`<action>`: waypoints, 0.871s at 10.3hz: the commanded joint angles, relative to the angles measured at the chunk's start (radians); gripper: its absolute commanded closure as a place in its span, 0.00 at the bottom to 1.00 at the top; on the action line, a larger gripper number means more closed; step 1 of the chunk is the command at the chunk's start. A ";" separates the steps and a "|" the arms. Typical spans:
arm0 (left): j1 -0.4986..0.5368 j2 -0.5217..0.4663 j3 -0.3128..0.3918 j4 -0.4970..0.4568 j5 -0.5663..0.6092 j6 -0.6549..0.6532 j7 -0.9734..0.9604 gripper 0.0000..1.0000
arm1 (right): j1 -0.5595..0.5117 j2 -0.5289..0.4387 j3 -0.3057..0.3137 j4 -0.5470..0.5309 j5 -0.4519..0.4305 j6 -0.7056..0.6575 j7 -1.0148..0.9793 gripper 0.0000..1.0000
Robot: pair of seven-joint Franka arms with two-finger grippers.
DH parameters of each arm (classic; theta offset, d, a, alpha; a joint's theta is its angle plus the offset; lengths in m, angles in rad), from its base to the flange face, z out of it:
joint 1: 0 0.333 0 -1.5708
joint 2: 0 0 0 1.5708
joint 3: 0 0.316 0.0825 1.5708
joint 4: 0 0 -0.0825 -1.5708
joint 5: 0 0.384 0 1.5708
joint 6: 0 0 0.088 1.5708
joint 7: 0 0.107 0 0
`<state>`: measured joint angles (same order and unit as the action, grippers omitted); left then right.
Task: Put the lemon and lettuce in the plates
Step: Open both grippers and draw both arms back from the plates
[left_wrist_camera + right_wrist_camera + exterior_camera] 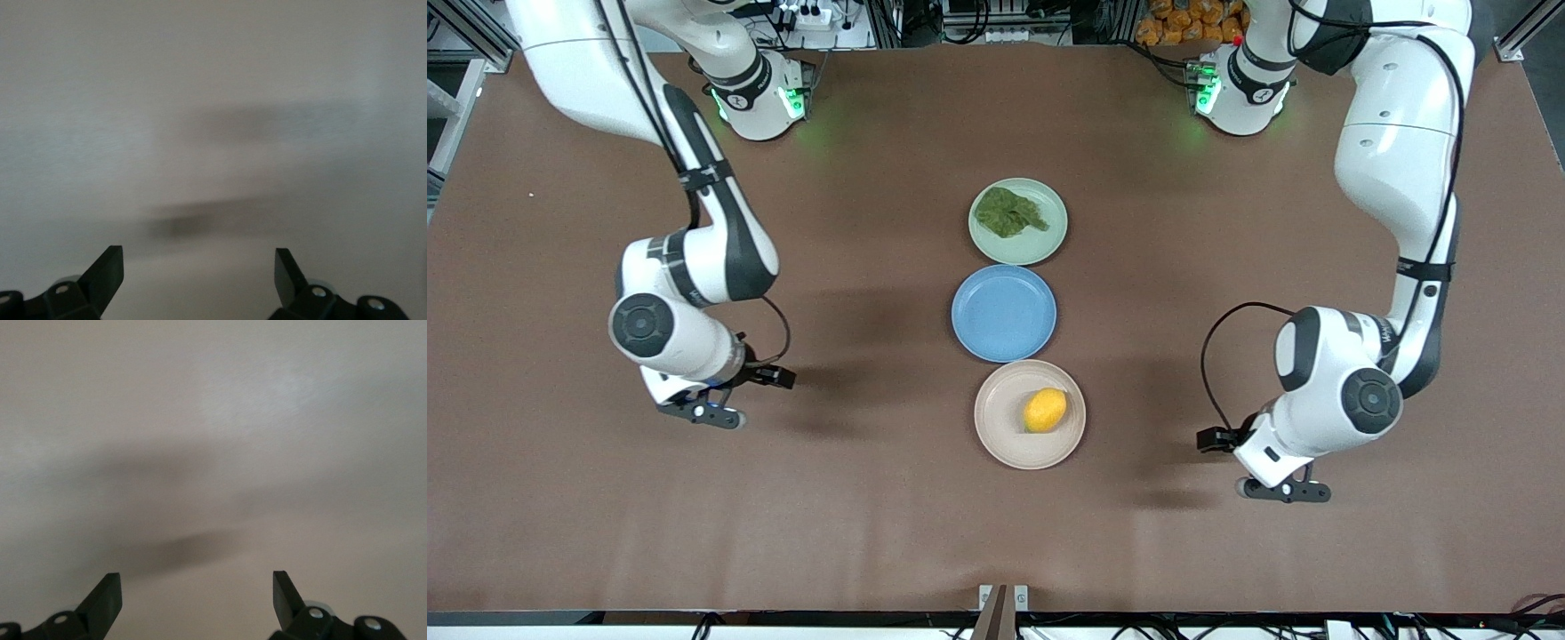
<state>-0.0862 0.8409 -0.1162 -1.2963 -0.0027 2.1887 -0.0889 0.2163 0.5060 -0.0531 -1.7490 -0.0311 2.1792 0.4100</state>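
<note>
My left gripper (1282, 490) over bare table (871, 533) toward left arm's end, fingers (107, 270) wide apart, nothing between. My right gripper (703, 413) over bare table toward right arm's end, fingers (105, 595) spread, nothing between. Both arms moving. Lemon (1045, 410) in cream plate (996, 427), nearest camera. Blue plate (1003, 313) next. Lettuce (1009, 212) in mint plate (1040, 244), farthest.
</note>
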 commanded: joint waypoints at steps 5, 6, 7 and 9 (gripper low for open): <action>0.045 -0.074 -0.002 -0.035 0.010 -0.083 0.021 0.00 | -0.236 -0.251 0.197 -0.304 -0.059 0.065 -0.002 0.00; 0.054 -0.088 -0.002 -0.037 0.010 -0.095 0.021 0.00 | -0.238 -0.312 0.205 -0.379 -0.059 0.074 0.000 0.00; 0.065 -0.126 -0.005 -0.058 0.010 -0.113 0.020 0.00 | -0.242 -0.380 0.228 -0.452 -0.059 0.082 0.000 0.00; 0.085 -0.256 -0.003 -0.202 0.009 -0.116 0.029 0.00 | -0.267 -0.463 0.268 -0.503 -0.059 0.064 0.000 0.00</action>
<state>-0.0217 0.7302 -0.1151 -1.3366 -0.0025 2.0807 -0.0801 -0.0138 0.1484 0.1768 -2.1660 -0.0737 2.2340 0.4030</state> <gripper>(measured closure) 0.000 0.000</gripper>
